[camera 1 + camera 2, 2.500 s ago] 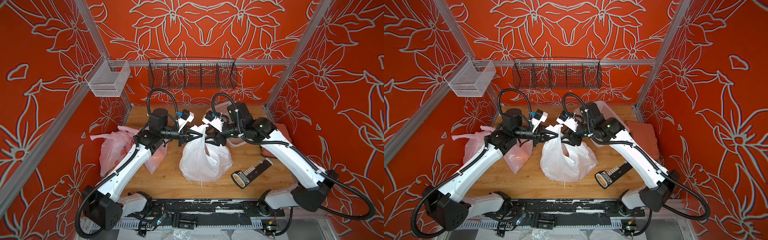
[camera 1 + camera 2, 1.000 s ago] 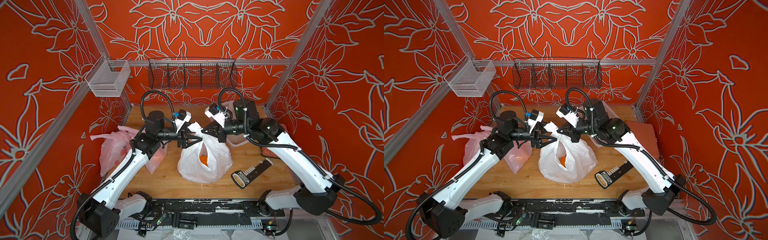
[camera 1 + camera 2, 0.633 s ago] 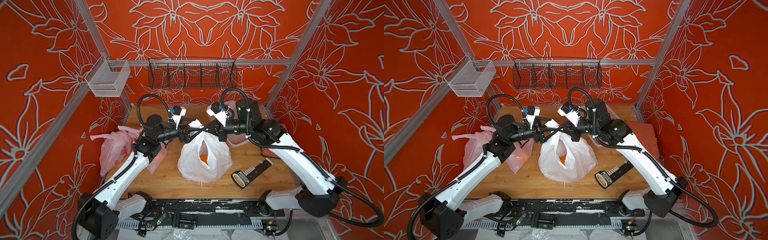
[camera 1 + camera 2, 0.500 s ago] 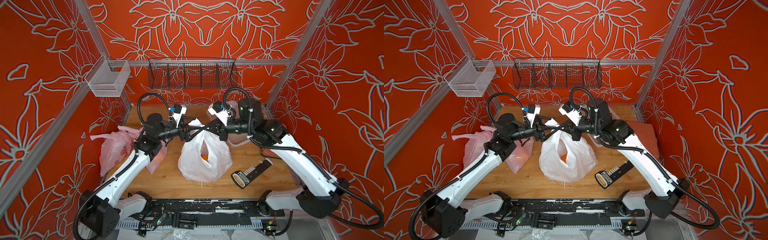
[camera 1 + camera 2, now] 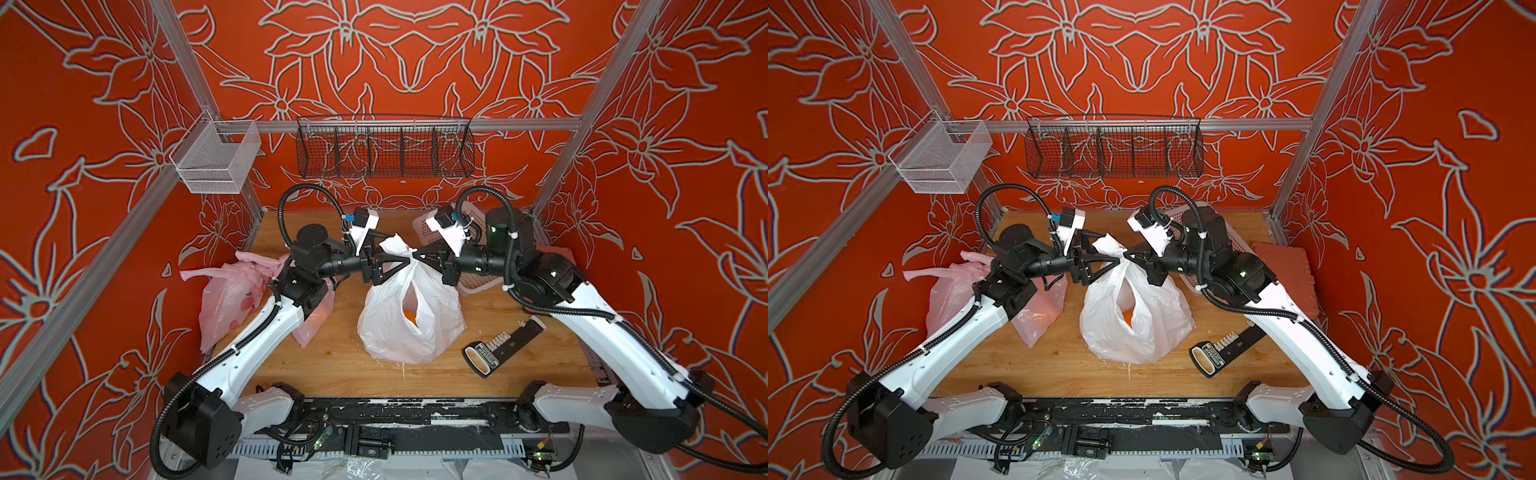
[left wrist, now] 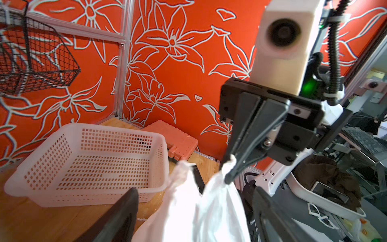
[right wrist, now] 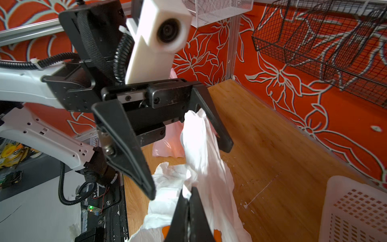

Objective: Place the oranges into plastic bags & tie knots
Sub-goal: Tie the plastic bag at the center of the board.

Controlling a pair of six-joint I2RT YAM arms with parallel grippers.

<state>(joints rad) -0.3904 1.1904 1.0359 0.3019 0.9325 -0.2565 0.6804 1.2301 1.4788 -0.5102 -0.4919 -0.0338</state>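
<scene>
In both top views, a thin, crinkly white bag [image 5: 386, 332] [image 5: 1150, 336] sits mid-frame on a pale wooden surface [image 5: 332, 365]. It bulges at the base and is gathered to a twisted neck at the top. A glossy orange [image 5: 409, 316] [image 5: 1127, 318] shows through a gap in its side. The left tool [image 5: 395, 259] reaches in from the left, its black wedge-shaped fingers spread apart around the neck. The right tool [image 5: 417, 256] reaches in from the right and is pinched together on a strap of the bag. Whether the straps are knotted cannot be told. At the left of the surface lie two soft, translucent pink bags [image 5: 232, 299] with red prints. A flat black device [image 5: 498, 345] with white keys lies at lower right. A black wire basket [image 5: 384, 151] hangs on the back rail and a white mesh basket [image 5: 216, 164] on the left rail.

In the left wrist view, a pale perforated basket [image 6: 117, 142] of rigid plastic fills the lower left, its slotted floor in plain sight. A salmon pad [image 6: 176, 138] with a bumpy texture lies behind it. At centre right, the right tool [image 6: 228, 180] is clamped on a white strap.

In the right wrist view, the left tool [image 7: 189, 169] fills the centre, its fingers wide apart with crumpled white film running between them. At the bottom edge, the right tool [image 7: 190, 192] is pressed shut on the plastic. Orange patches show just below.
</scene>
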